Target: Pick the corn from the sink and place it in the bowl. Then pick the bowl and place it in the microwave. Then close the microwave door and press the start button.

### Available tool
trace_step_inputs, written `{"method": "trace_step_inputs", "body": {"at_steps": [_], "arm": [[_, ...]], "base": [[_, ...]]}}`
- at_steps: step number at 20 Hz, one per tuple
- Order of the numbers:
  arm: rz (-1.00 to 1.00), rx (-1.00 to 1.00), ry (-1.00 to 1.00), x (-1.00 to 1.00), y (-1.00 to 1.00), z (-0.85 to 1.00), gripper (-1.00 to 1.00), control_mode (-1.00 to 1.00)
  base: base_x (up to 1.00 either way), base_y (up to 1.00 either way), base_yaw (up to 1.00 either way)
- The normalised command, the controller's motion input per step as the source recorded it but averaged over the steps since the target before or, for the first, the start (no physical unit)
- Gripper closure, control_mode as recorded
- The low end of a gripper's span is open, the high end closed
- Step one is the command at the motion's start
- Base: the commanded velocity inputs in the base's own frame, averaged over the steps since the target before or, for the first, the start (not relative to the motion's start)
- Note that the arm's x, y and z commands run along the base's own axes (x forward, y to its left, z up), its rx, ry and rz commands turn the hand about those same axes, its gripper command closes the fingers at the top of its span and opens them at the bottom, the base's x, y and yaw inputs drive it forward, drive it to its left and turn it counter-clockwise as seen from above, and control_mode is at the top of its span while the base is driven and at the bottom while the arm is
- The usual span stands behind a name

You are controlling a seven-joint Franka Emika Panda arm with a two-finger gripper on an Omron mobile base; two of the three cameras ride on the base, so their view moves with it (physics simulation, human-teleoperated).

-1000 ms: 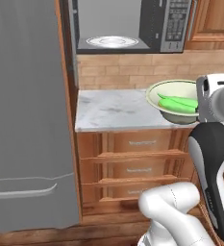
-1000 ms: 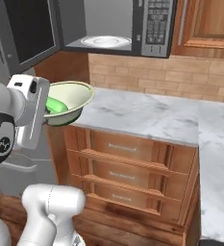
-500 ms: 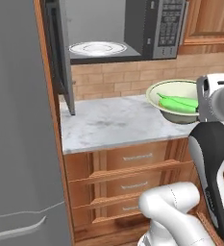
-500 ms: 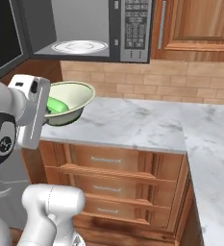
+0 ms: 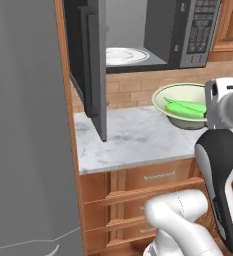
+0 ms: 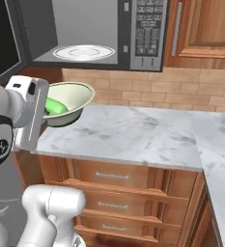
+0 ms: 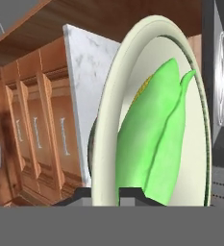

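Observation:
My gripper (image 7: 106,194) is shut on the near rim of the pale greenish-white bowl (image 5: 177,99), holding it up above the counter. The bright green corn (image 7: 154,139) lies inside the bowl (image 7: 108,120) and also shows from the base cameras as corn (image 5: 189,107) and corn (image 6: 56,106). The hand (image 6: 29,113) grips the bowl (image 6: 73,96) from the side. Above and behind stands the microwave (image 5: 163,27) with its door (image 5: 90,65) swung open to the left. A white turntable plate (image 6: 84,52) lies inside. Its keypad panel (image 6: 147,29) sits at the right. The sink is out of view.
A tall grey fridge (image 5: 23,125) fills the left side, next to the open door. The marble counter (image 6: 133,132) runs under the bowl, with wooden drawers (image 6: 119,178) below. A wooden wall cabinet (image 6: 201,29) hangs right of the microwave.
The whole picture has shifted with the base. The microwave and its open door now look larger and nearer. The bowl with the corn stays in my grip, unchanged against the arm.

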Motion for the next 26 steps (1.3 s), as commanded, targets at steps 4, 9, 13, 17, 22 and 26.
{"method": "trace_step_inputs", "body": {"at_steps": [4,9,13,17,22,26], "arm": [[0.0,0.0,0.0,0.0,0.0,0.0,1.0,1.0],[0.0,0.0,0.0,0.0,0.0,0.0,1.0,1.0],[0.0,0.0,0.0,0.0,0.0,0.0,1.0,1.0],[0.0,0.0,0.0,0.0,0.0,0.0,1.0,1.0],[0.0,0.0,0.0,0.0,0.0,0.0,1.0,1.0],[0.0,0.0,0.0,0.0,0.0,0.0,1.0,1.0]], "base": [[0.67,0.0,0.09],[0.41,0.0,0.13],[0.04,0.0,0.05],[0.0,0.0,0.0],[0.0,0.0,0.0],[0.0,0.0,0.0]]}}
